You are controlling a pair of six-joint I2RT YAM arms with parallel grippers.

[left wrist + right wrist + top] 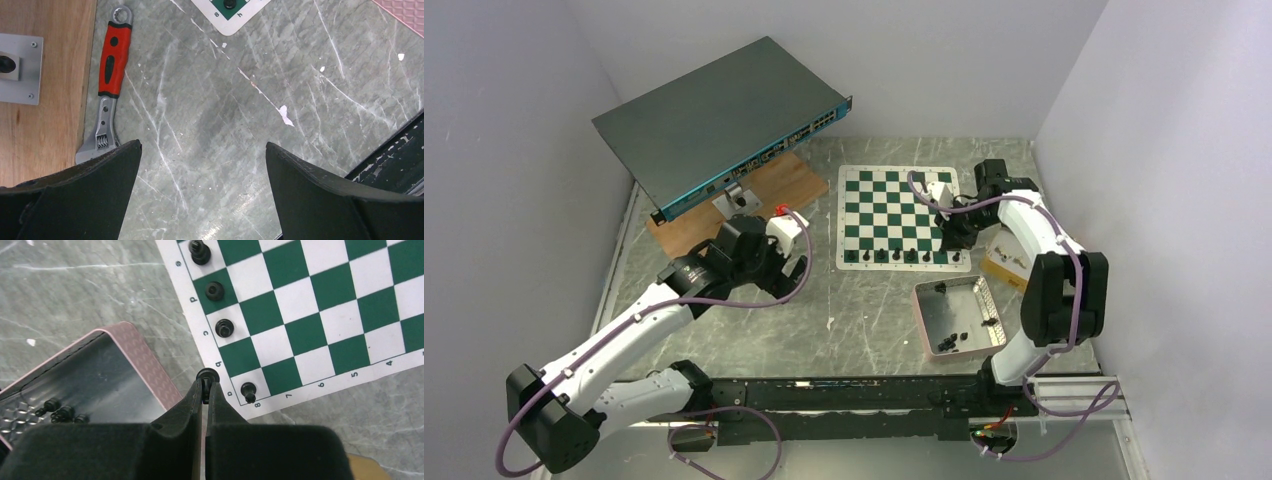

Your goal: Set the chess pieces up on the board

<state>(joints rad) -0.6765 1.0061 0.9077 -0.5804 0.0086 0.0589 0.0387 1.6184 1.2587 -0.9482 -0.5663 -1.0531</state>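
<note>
The board (894, 205) lies flat at the middle back, with several black chess pieces (896, 256) standing in its near row. My right gripper (206, 386) is shut on one black chess piece (207, 374), which hangs over the board's white border beside the corner piece (248, 389). Several more pieces (225, 328) stand along that edge row. From above, the right gripper (946, 240) hovers at the board's near right corner. My left gripper (202, 147) is open over bare table with nothing between its fingers; it sits left of the board (769, 258).
A pink-rimmed metal tray (921, 312) near the right arm holds several loose pieces (946, 345). A red-handled wrench (112, 70) lies beside a wooden plank (769, 185), which carries a tilted network switch (724, 125). A yellow box lies right of the board.
</note>
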